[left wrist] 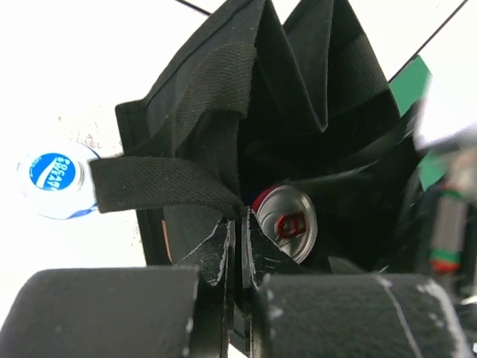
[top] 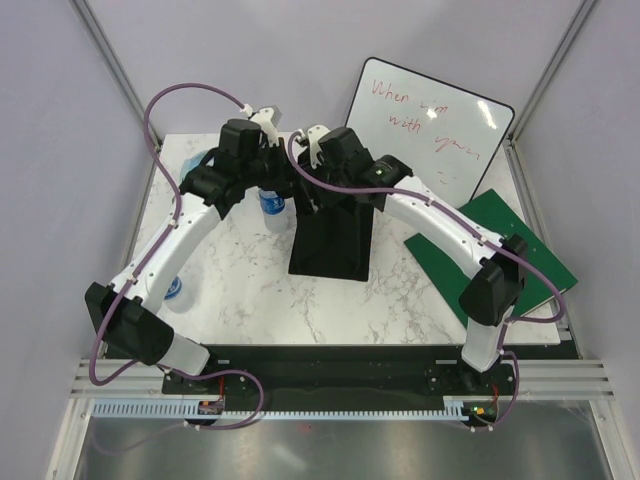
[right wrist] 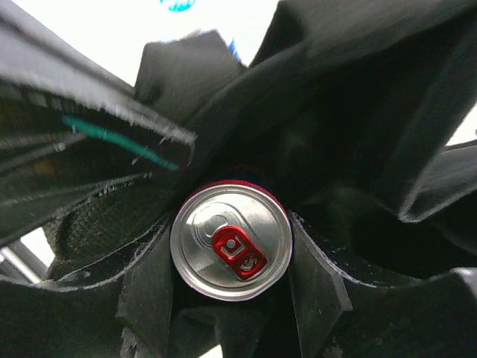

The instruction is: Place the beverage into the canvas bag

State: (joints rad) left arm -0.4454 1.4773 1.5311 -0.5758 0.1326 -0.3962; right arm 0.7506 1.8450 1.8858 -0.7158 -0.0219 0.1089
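Right wrist: claw [right wrist: 232,257] clasps round aluminium can [right wrist: 229,240].

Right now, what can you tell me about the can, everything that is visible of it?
The can shows mostly its top: a round silver metal lid with a raised rim and a red pull tab lying flat, so it looks unopened. A sliver of red wall shows under the rim. It is clamped between the black fingers of the right gripper, among the dark folds of the canvas bag.
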